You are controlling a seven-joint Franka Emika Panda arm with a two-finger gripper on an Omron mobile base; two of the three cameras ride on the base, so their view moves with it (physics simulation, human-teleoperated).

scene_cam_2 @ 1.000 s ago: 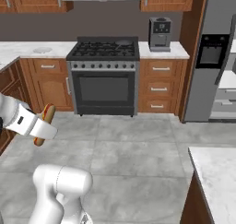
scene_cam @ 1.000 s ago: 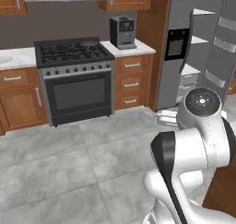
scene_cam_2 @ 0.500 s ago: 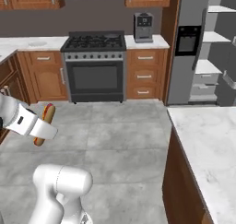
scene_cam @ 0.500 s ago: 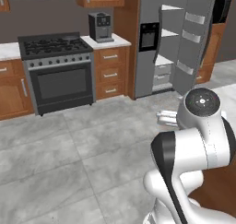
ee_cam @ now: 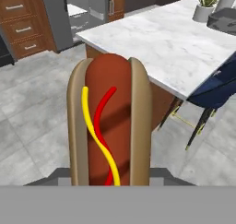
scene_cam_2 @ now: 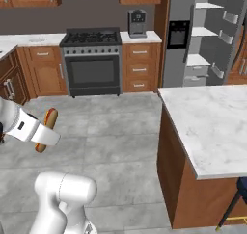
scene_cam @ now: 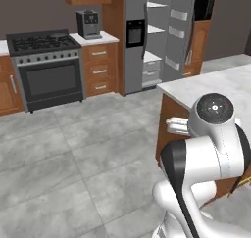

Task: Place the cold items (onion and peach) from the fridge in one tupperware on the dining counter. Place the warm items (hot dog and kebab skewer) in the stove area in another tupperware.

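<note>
Base swung toward dining counter [scene_cam_2: 212,127] edge, hot dog [ee_cam: 109,121] in jaws.

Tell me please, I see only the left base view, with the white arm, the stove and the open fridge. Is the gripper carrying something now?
Observer: Yes. The hand view shows the hot dog held in the gripper, with yellow and red sauce lines along the sausage.
Operator: Where is it beside the robot?
Observer: In the right base view the hot dog sticks out past the white hand at the arm's left side, above the grey floor.
Operator: What is ahead of the hand?
Observer: The hand view looks over the marble dining counter; a small potted plant stands at its far end.
Operator: Any seat there?
Observer: A dark blue chair stands against the counter's edge.
</note>
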